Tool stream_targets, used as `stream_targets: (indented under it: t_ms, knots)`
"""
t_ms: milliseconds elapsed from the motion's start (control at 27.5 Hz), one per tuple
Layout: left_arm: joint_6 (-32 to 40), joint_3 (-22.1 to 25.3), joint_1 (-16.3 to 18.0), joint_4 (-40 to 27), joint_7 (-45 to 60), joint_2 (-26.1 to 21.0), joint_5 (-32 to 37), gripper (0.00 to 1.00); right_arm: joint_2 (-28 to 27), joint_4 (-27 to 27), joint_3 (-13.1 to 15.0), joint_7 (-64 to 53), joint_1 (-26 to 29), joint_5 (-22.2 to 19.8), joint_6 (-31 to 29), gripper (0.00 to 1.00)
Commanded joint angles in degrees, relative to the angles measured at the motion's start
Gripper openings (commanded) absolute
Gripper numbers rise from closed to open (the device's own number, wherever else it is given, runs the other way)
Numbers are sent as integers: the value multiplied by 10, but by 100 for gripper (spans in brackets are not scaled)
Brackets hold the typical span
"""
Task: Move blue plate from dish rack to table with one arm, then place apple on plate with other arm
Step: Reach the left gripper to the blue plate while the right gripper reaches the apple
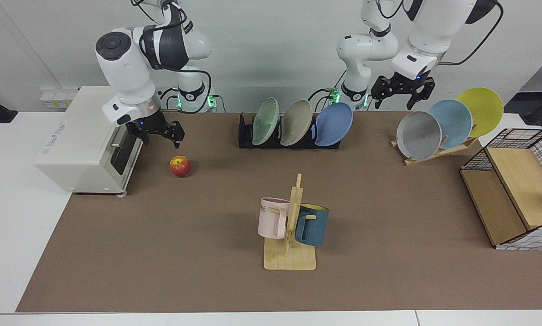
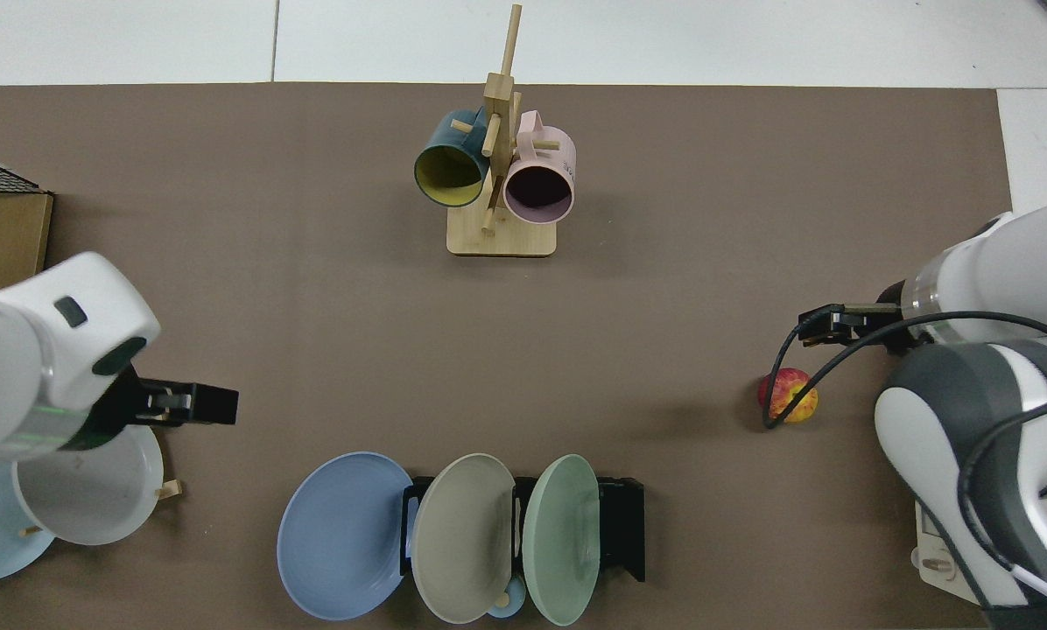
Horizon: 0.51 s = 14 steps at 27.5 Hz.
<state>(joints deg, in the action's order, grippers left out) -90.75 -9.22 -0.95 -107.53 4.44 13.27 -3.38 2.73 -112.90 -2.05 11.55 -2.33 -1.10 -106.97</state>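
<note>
Blue plate (image 1: 333, 124) sits in dish rack (image 1: 248, 136). Left gripper (image 1: 400, 97) hangs nr it, fingers apart. Right gripper (image 1: 160, 136), fingers apart, above apple (image 1: 180, 166).
</note>
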Motion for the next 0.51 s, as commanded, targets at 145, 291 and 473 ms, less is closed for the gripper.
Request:
stream_targets:
  t_ms: [145,291,473]
  knots:
    - [-64,-30,-7,-206,-29,99,-37,99,13,-139,-1,23,-10,-7,-139,100]
    - [-98,-36,-4,-247,-28,107,-37,99,-7,-159,0,35,-20,-7,-184,100]
    - [-108,-54,-4,-286,-28,113,-39,99,-19,-171,0,26,-20,-10,-192,100]
